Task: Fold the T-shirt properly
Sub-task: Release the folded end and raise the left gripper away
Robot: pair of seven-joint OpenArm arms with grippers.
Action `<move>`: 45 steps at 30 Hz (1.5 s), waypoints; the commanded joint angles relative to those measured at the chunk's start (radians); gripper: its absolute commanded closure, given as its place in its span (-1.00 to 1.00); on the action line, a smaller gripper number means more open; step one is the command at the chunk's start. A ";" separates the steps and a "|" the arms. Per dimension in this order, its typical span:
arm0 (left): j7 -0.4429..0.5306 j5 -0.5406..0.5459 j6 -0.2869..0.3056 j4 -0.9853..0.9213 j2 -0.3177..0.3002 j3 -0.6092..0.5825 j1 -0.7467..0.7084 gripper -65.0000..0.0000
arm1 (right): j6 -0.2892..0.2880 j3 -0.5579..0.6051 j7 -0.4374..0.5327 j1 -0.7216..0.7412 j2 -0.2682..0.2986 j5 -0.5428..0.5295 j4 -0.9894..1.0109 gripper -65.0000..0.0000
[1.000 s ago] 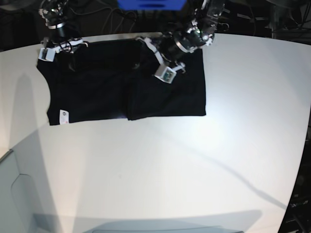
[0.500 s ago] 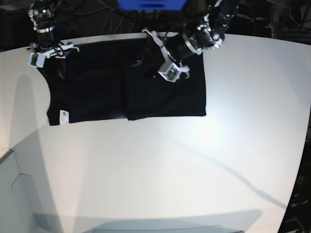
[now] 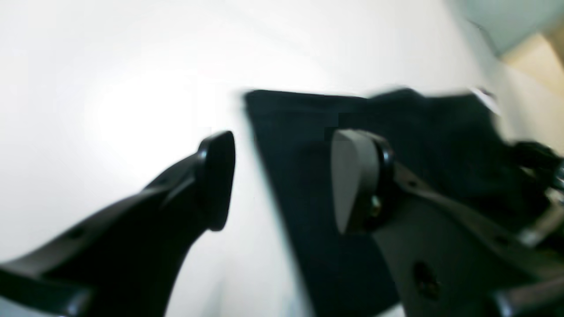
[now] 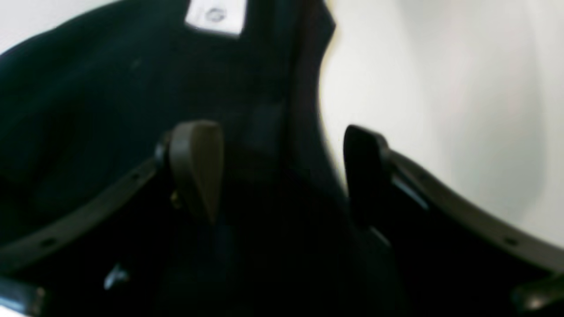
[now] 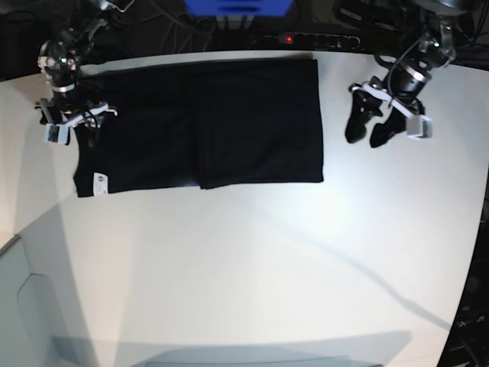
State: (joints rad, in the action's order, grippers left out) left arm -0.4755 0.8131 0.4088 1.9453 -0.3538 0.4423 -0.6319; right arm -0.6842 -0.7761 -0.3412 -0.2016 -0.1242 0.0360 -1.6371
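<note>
The black T-shirt (image 5: 229, 122) lies flat and folded on the white table (image 5: 252, 267), plain side up, with its small white tag (image 5: 98, 182) at the front left corner. My right gripper (image 5: 79, 134) hangs open over the shirt's left edge. In the right wrist view, the right gripper (image 4: 282, 171) straddles that edge of the shirt (image 4: 110, 110) and holds nothing, with the tag (image 4: 216, 15) ahead. My left gripper (image 5: 365, 136) is open and empty over bare table, right of the shirt. In the left wrist view, the left gripper (image 3: 282, 176) points at the shirt's corner (image 3: 396, 141).
A blue box (image 5: 237, 6) and a power strip (image 5: 306, 38) with cables sit behind the table's far edge. A grey panel (image 5: 19, 306) stands at the front left corner. Dark equipment lines the right edge (image 5: 477, 321).
My left gripper has left the shirt's upper middle and swung right, off the cloth. My right gripper has moved a little forward along the shirt's left edge. The shirt now lies smooth.
</note>
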 commanded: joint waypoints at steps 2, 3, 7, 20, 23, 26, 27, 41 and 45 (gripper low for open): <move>0.022 0.018 0.011 0.013 -0.009 0.065 -0.016 -0.04 | -0.014 -0.041 0.001 0.037 0.005 0.018 0.016 -0.33; 0.022 0.018 0.011 0.013 -0.009 0.092 -0.024 -0.04 | -0.014 -0.055 0.001 0.055 0.005 0.031 0.030 -0.33; 0.022 0.018 0.011 0.010 0.000 0.174 -0.032 -0.04 | -0.014 -0.095 0.001 0.097 0.021 0.084 0.088 -0.33; 0.021 0.009 0.011 -0.080 0.062 0.234 -0.001 -0.04 | -0.014 -0.088 0.004 0.061 0.034 0.095 0.197 -0.10; 0.021 0.007 0.011 -0.086 0.062 0.235 0.014 -0.04 | -0.014 -0.088 0.003 0.060 0.033 0.095 0.206 0.34; 0.021 0.007 0.011 -0.111 0.062 0.232 0.017 -0.04 | -0.014 -0.088 0.003 0.060 0.033 0.095 0.214 0.87; 0.021 0.007 0.011 -0.123 0.062 0.232 0.019 -0.04 | -0.014 -0.088 0.003 0.060 0.033 0.095 0.216 1.00; 0.021 0.007 0.011 -0.185 0.062 0.230 0.030 -0.04 | -0.014 -0.088 0.001 0.064 0.064 0.095 0.151 0.73; 0.021 0.007 0.011 -0.185 0.062 0.230 0.030 -0.04 | -0.014 -0.088 0.001 0.070 0.064 0.091 0.084 0.18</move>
State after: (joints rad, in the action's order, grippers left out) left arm -0.4751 0.8055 0.4141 1.7462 -0.2794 0.6659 -0.5980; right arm -0.6838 -0.8619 -0.3622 -0.1349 -0.0681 0.1398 -1.5360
